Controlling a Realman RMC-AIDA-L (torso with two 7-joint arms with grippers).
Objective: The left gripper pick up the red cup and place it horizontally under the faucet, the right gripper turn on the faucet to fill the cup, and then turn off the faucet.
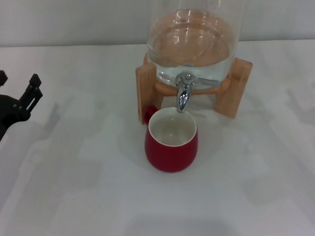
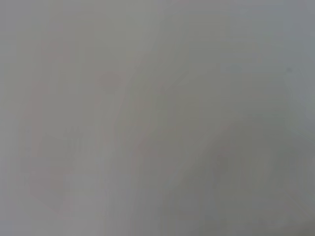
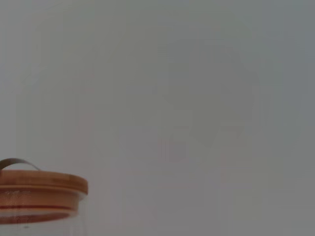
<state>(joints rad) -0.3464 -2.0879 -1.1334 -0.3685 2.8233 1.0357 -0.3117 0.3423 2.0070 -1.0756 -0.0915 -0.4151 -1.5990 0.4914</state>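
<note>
Head view, our inventory: left gripper (image 1: 16,86), fingers spread and holding nothing, well to the left of the red cup (image 1: 171,141), bare white table (image 1: 89,172) between them. Red cup: upright on the table, directly under the spout of the faucet (image 1: 184,93), its handle turned toward the wooden stand (image 1: 235,85). Glass dispenser (image 1: 194,39): seated in that stand behind the cup. Wooden lid (image 3: 42,194): seen in our right wrist view. Right gripper: not visible to us.
</note>
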